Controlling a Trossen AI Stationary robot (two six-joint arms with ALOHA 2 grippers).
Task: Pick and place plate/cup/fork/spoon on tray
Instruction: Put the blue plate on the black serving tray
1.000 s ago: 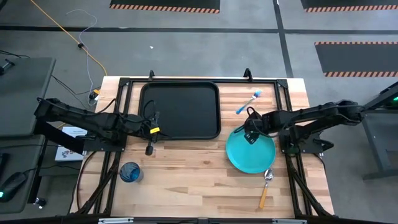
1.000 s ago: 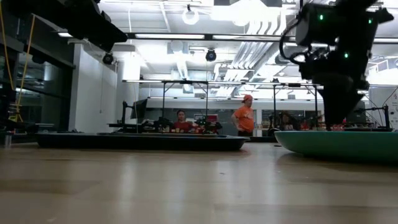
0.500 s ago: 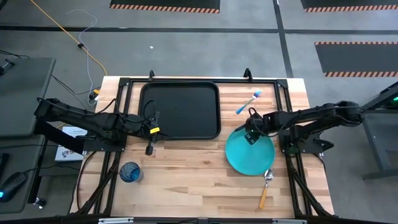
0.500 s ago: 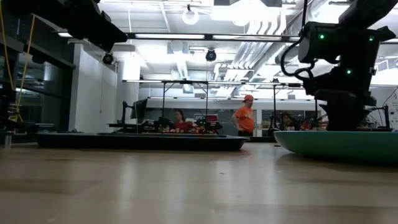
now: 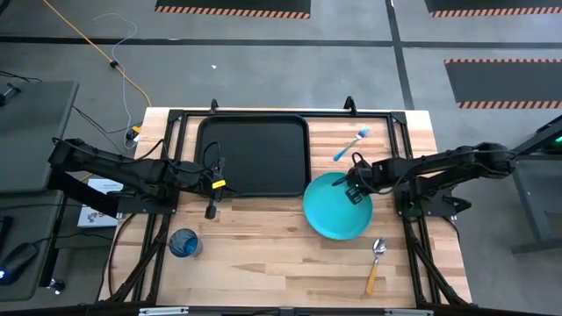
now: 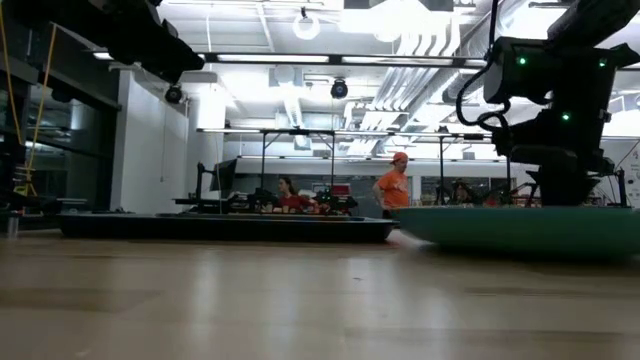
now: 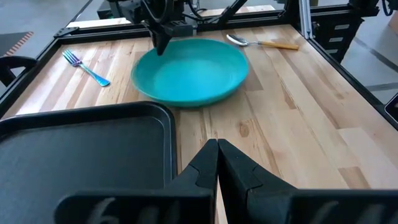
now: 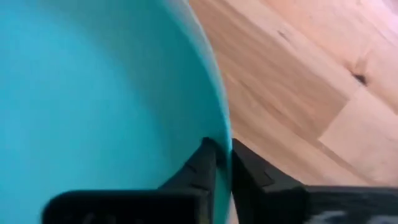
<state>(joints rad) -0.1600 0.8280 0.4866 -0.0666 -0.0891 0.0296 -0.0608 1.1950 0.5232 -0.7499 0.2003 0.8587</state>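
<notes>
Our right gripper [image 5: 355, 190] pinches the plate [image 5: 334, 211] rim, at the tray's [image 5: 254, 130] four o'clock. Tray's bare; cup [image 5: 183, 243], fork [image 5: 349, 144], spoon [image 5: 376, 262] wait. Left gripper [image 5: 212, 209] is closed, holding nothing.

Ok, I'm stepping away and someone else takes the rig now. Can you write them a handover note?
Right gripper: shut on the rim of the round turquoise plate, which sits on the wooden table just right of the black rectangular tray, not yet on it.
Left gripper: shut, holding nothing, waiting near the tray's front-left corner.
Dark-blue translucent cup: front left of the table.
Light-blue metal fork: right of the tray, toward the back.
Orange-handled metal spoon: front right.
Done: nothing is on the tray.
Left: plate, cup, fork, spoon.
</notes>
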